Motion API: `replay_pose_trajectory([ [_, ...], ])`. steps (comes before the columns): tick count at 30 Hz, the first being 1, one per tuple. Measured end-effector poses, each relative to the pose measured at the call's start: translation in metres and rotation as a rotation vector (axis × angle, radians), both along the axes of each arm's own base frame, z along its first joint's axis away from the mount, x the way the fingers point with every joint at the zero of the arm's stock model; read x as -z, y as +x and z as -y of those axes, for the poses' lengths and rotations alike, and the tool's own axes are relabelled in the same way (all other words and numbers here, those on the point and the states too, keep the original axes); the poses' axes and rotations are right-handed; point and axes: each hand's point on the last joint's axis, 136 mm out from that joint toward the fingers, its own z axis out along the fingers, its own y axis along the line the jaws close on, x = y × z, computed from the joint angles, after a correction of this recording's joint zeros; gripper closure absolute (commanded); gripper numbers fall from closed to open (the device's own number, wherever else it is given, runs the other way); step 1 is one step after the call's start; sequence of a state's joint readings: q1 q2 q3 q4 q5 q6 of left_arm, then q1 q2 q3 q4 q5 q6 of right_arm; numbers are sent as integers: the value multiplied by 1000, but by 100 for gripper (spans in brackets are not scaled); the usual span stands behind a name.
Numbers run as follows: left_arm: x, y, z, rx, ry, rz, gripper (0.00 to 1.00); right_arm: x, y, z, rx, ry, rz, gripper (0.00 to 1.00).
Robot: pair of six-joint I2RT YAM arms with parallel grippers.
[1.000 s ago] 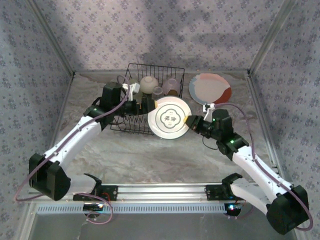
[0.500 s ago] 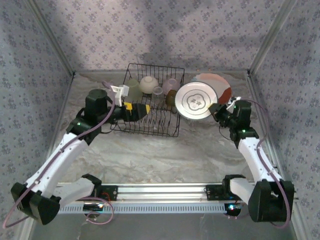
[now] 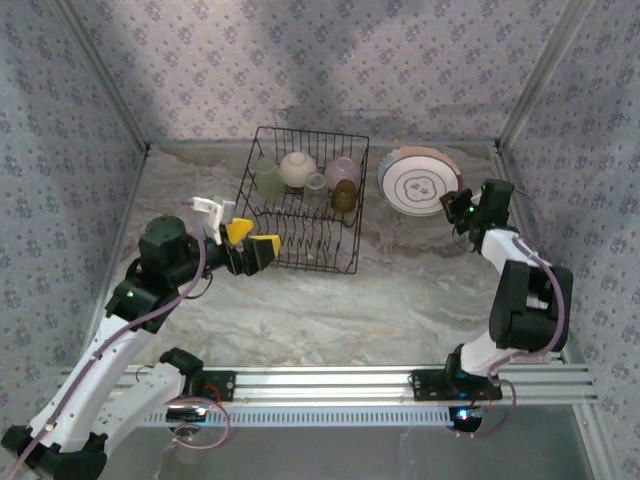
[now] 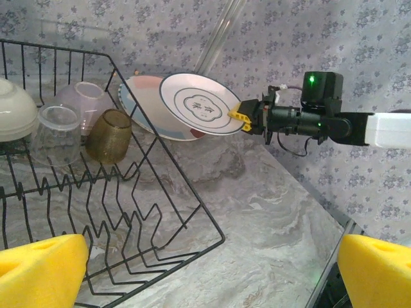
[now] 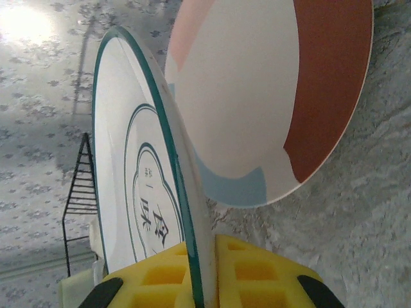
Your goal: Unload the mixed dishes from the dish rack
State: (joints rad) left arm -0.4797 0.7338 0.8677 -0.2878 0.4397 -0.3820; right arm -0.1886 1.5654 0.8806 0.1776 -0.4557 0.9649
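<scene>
The black wire dish rack (image 3: 300, 215) stands at the back of the table. In its far end sit a cream bowl (image 3: 298, 168), a lavender bowl (image 3: 345, 170), an amber cup (image 3: 343, 196) and a clear cup (image 3: 316, 182). My right gripper (image 3: 455, 207) is shut on the rim of a white plate with green rings (image 3: 418, 185), holding it tilted just over a plate with orange-red, pink and blue patches (image 5: 270, 96) that lies right of the rack. My left gripper (image 3: 250, 243) is open at the rack's near left corner, holding nothing.
Patterned walls close in the back and both sides. In the left wrist view the rack's near corner (image 4: 160, 212) lies between the yellow pads (image 4: 38, 269), with bare marble tabletop (image 4: 276, 212) to its right. A metal rail (image 3: 330, 380) runs along the near edge.
The right arm carried the green-ringed plate from over the rack's near right part to the right and back, over the coloured plate. The left gripper drew back from above the rack toward the near left.
</scene>
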Motion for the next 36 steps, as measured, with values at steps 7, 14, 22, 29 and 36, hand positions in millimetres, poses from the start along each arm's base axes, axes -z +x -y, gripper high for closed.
replay_pose_trajectory([
  [7, 3, 3, 0, -8, 11, 0, 1, 24, 44, 8, -4, 8, -23, 100],
  [14, 3, 2, 1, -4, 12, 0, 1, 52, 68, 12, 3, 25, -65, 100],
  [22, 3, 1, 3, 8, 18, 8, 1, 52, 84, 15, 1, 23, -63, 100],
  [29, 6, 2, 5, 12, 23, -1, 1, 50, 94, 17, -4, 15, -48, 100],
  [36, 6, 0, 7, 21, 27, 2, 1, 66, 92, 17, -12, 10, -95, 100],
])
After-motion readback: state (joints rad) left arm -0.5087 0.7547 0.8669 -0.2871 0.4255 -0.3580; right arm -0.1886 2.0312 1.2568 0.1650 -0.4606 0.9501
